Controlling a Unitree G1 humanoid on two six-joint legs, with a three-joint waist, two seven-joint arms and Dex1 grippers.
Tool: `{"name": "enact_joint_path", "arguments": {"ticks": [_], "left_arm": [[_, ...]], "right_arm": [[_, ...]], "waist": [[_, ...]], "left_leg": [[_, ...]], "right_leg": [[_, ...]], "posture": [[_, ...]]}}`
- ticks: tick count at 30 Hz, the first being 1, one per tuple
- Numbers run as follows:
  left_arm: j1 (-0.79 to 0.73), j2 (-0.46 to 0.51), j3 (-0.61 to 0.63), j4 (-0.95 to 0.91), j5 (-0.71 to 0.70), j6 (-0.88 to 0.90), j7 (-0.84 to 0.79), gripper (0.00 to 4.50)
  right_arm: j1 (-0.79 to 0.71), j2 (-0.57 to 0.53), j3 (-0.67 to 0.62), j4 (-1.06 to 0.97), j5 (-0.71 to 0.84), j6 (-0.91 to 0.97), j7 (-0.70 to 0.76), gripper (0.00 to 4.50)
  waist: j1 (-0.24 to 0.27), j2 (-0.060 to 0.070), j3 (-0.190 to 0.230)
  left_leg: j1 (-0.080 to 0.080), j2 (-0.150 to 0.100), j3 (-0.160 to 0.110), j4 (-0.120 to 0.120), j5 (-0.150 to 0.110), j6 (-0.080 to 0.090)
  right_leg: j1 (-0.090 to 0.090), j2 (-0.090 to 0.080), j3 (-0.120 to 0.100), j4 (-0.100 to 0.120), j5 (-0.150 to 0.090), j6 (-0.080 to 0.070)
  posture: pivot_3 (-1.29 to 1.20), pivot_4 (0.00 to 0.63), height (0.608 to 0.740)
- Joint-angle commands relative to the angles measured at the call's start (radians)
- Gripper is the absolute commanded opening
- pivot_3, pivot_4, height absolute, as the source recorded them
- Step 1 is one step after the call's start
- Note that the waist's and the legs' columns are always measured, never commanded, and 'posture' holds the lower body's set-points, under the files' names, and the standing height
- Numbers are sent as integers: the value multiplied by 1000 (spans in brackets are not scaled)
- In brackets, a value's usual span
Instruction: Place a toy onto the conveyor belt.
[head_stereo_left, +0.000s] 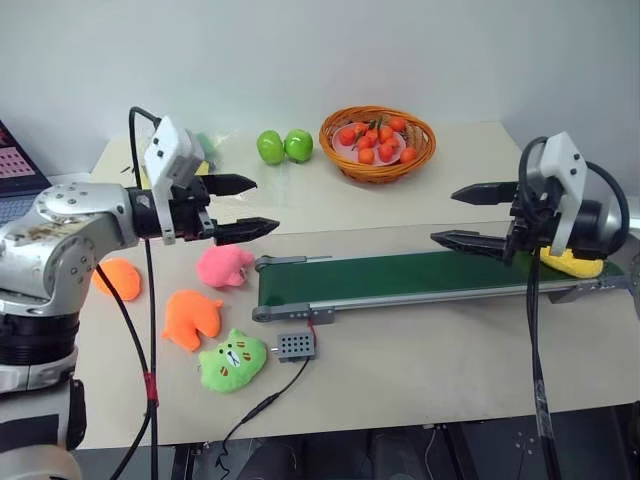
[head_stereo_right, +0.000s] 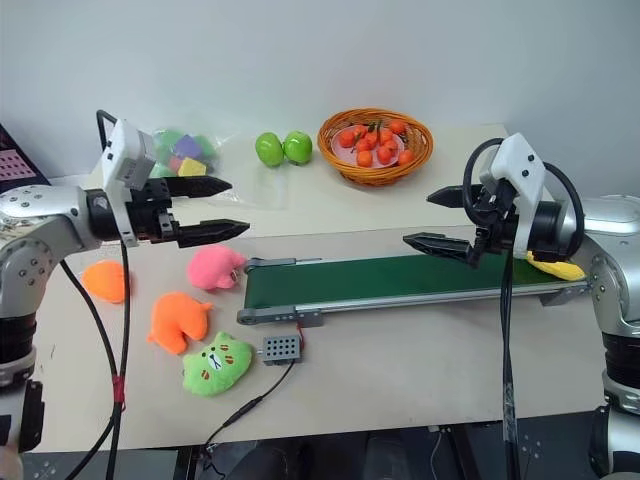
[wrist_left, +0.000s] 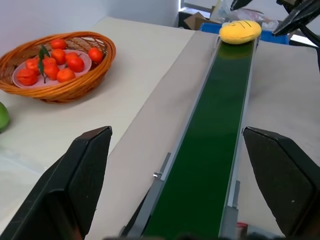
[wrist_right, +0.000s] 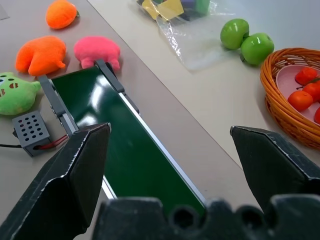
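The left tool hangs in the air above the tabletop, off the left end of the conveyor belt. Its two black fingers are spread wide and nothing is between them; they touch nothing. The right tool hangs above the right part of the belt, its fingers likewise spread wide and empty, pointing back along the belt toward the left tool.

The yellow plush toy lies on the dark green surface at the belt's right end, partly hidden in the head views behind the right tool's wrist, where only its yellow edge shows. In the left wrist view it sits squarely across the belt's far end, with faint darker stripe marks on top, apart from both tools.

The small grey control box rests on the tabletop just in front of the belt's left end, with a wire trailing toward the front edge. Off the belt's left end lie a pink plush toy touching the belt's corner, two orange plush toys and, and a green cat-face plush beside the control box. Farther back stand two green apples, side by side, and a wicker basket holding small oranges on a pink plate. A clear bag of coloured blocks lies behind the left tool.
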Motion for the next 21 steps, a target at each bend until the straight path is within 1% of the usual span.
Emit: {"name": "enact_joint_path", "arguments": {"ticks": [1,21], "left_arm": [[-20,7,48,-15,5,-24,15,4458],[-34,-9,36,-5,15,-47,22,4458]], "right_arm": [[-26,5,-33,-19,24,-15,-7,4500],[-38,16,-23,-13,17,-19,-8,4500]], "waist": [[0,0,0],[0,0,0]], "left_leg": [[0,0,0,0,0,0],[0,0,0,0,0,0]], "right_leg": [[0,0,0,0,0,0],[0,0,0,0,0,0]], "posture": [[0,150,740],[0,150,740]]}}
